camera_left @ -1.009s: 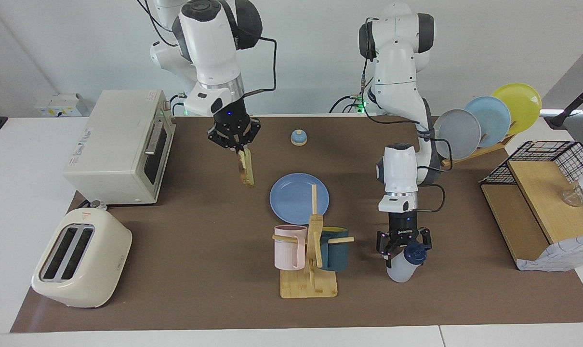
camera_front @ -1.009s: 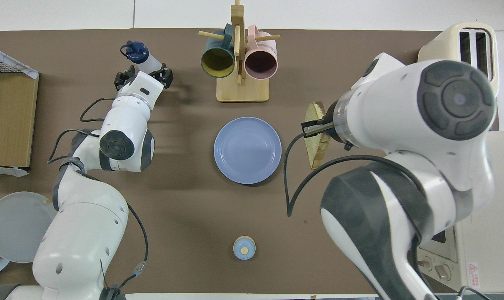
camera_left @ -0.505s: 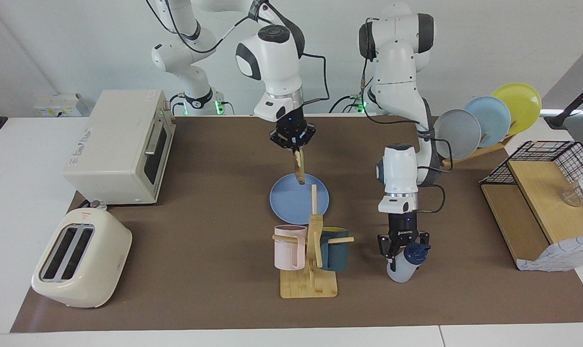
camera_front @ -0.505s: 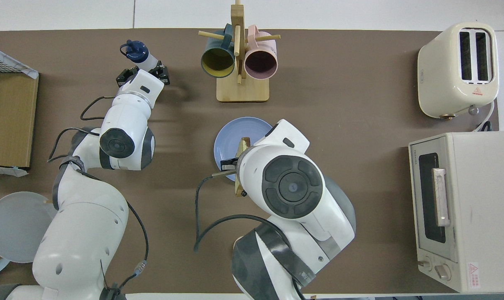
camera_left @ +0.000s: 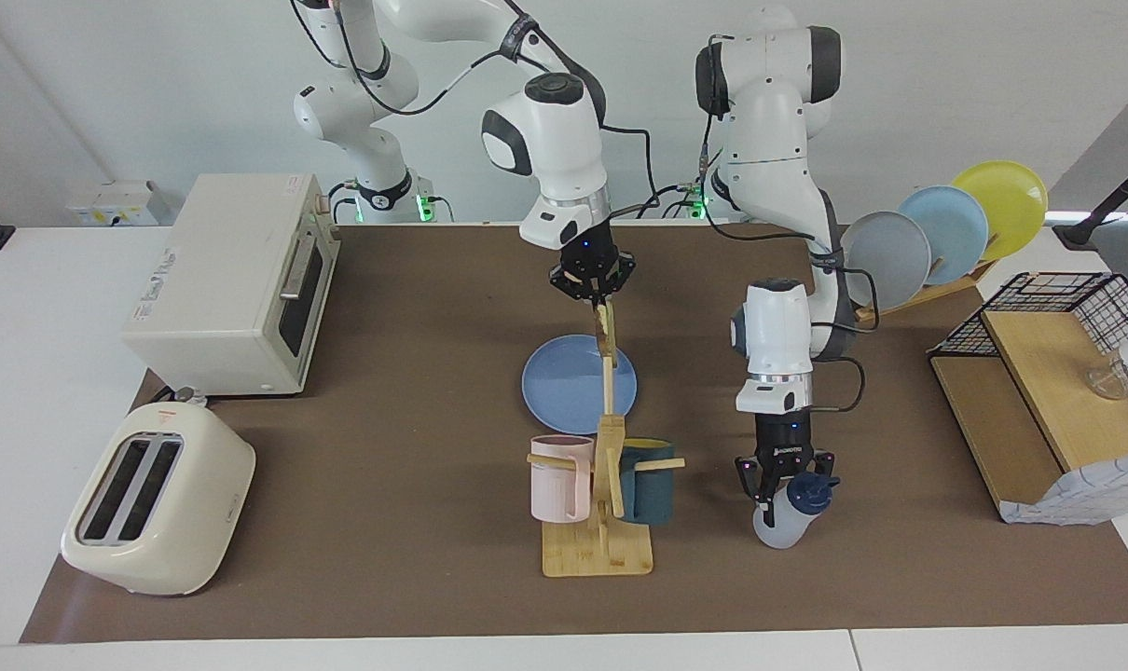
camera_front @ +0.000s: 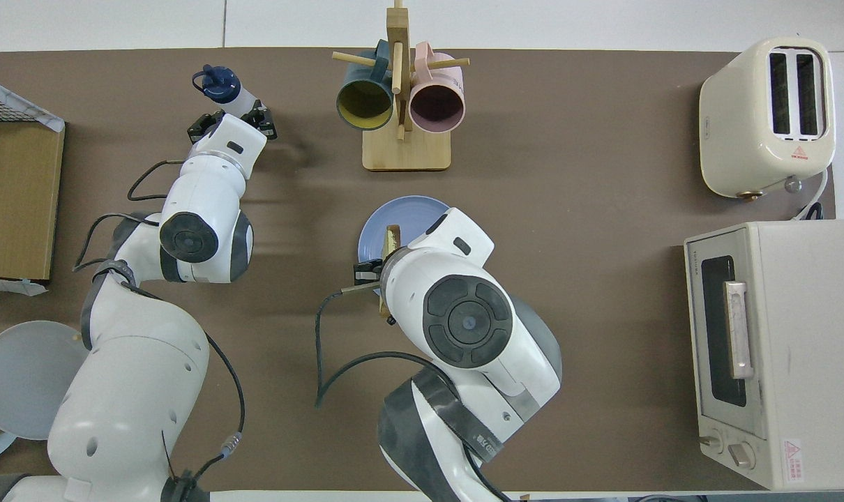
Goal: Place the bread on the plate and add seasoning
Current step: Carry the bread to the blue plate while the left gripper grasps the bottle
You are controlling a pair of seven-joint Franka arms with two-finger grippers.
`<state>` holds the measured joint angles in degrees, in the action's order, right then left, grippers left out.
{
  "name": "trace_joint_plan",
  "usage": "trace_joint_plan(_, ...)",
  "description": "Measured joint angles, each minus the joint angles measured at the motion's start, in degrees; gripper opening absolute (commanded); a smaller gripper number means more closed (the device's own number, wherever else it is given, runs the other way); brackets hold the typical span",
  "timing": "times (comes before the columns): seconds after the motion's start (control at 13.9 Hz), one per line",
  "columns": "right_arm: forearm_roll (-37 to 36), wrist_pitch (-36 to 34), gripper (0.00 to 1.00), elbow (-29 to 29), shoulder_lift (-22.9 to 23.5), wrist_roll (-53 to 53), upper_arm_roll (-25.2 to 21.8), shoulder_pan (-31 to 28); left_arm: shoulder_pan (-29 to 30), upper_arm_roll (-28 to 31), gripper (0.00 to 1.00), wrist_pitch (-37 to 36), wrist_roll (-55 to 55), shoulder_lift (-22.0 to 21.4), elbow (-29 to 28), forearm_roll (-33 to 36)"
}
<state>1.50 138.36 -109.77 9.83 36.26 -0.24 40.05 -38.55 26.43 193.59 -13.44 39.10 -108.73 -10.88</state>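
My right gripper (camera_left: pixel 597 294) is shut on the top edge of the bread (camera_left: pixel 604 328), a tan slice that hangs on edge over the blue plate (camera_left: pixel 564 387). In the overhead view the bread (camera_front: pixel 393 239) shows over the plate (camera_front: pixel 407 210), whose nearer half is covered by the right arm. My left gripper (camera_left: pixel 781 477) is closing on the seasoning (camera_left: pixel 780 522), a translucent white bottle with a navy cap. The bottle stands upright. It also shows in the overhead view (camera_front: pixel 225 89) just past the left gripper (camera_front: pixel 231 120).
A wooden mug rack (camera_left: pixel 598 550) with a pink and a teal mug stands farther from the robots than the plate. A toaster (camera_left: pixel 158 499) and a toaster oven (camera_left: pixel 228 280) are at the right arm's end. A plate rack (camera_left: pixel 942 233) and a wire shelf (camera_left: pixel 1049 391) are at the left arm's end.
My right arm has carried the bread from beside the toaster oven to over the plate. My left gripper has begun to close on the seasoning bottle.
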Motion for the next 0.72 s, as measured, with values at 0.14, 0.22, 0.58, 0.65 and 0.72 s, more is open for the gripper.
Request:
trace_joint_plan(0.14, 0.0, 3.44, 0.0, -1.95, -0.02, 0.0, -0.04, 0.0, 0.6, 0.01, 0.0, 0.0, 0.03, 0.0, 0.1, 0.0)
trace_joint_plan(0.22, 0.0, 5.26, 0.0, -2.68, -0.03, 0.0, -0.05, 0.0, 0.92, 0.06, 0.0, 0.0, 0.13, 0.0, 0.15, 0.12)
trace_joint_plan(0.58, 0.0, 9.57, 0.0, -3.82, -0.14, 0.0, -0.18, -0.1, 3.02, 0.12, 0.0, -0.76, 0.44, 0.01, 1.59, 6.36)
trace_joint_plan(0.65, 0.0, 10.47, 0.0, -4.28, -0.15, -0.13, -0.24, -0.29, 3.51, 0.12, 0.0, -1.74, 0.44, 0.0, 2.09, 7.07)
trace_joint_plan(0.72, 0.0, 11.17, 0.0, -4.81, -0.15, -0.69, -0.26, -0.66, 3.93, 0.12, 0.0, -3.11, 0.44, 0.01, 2.75, 7.6)
